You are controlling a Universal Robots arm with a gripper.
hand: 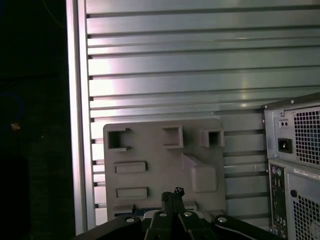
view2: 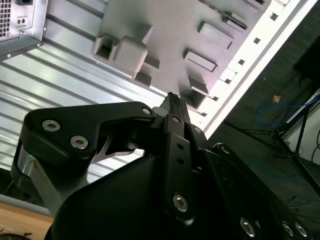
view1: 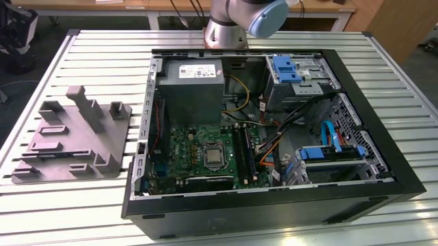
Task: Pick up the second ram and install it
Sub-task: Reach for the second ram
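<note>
one table (view1: 102, 56) carries one open case (view1: 274, 205) and one grey holder (view1: 68, 148), which lies beside the case on the exterior view's left. inside the case there are one power supply (view1: 195, 87), one green motherboard (view1: 181, 148) with one cpu socket (view1: 213, 154), and two blue caddies (view1: 286, 69) (view1: 329, 154). one arm (view1: 226, 20) stands behind the case. one gripper (hand: 172, 192) hangs over the holder.

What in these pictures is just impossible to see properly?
Arm: cut off by the exterior view's top edge.
Motherboard slots: too small in the exterior view to tell which are filled.
Gray tray: in the first wrist view, one edge is hidden behind the gripper.
Case: cut off by that picture's edge.
</note>
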